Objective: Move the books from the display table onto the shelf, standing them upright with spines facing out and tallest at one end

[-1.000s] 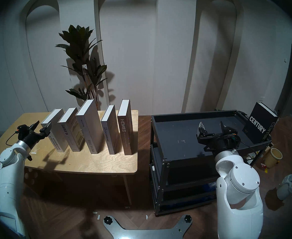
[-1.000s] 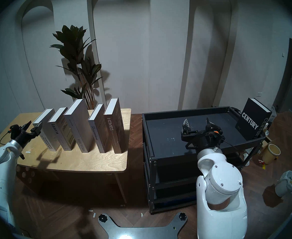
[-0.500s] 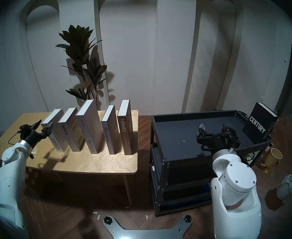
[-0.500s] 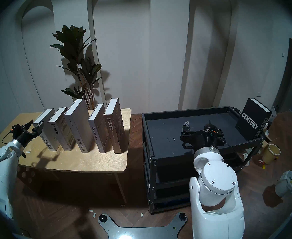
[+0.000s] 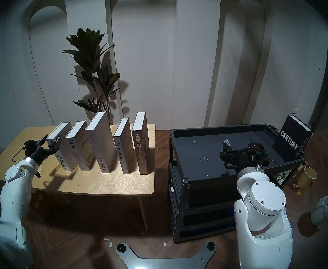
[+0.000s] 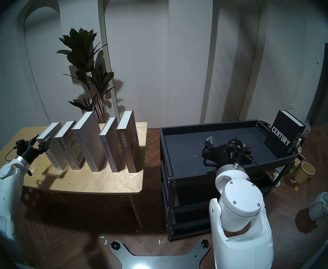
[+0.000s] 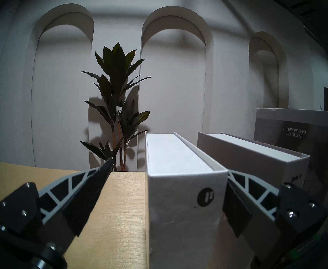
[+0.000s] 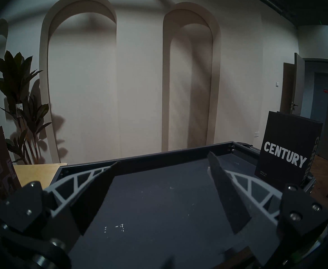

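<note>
- My left jaws [image 7: 169, 166] stand apart around the top of the pale "DESIGN HOTELS YEARBOOK" book [image 5: 62, 146], which is not yet gripped.
- It is a thick hardcover with a matt grey-white cover and a white page block.
- Five such books [image 5: 105, 144] stand upright in a row on the light plywood desk [image 5: 105, 183], with spines to me.
- The black "CENTURY" book [image 5: 293, 140] stands at the right end of the dark metal shelf [image 5: 207, 165].
- My right jaws [image 8: 162, 161] are apart and empty over the shelf tray.
</note>
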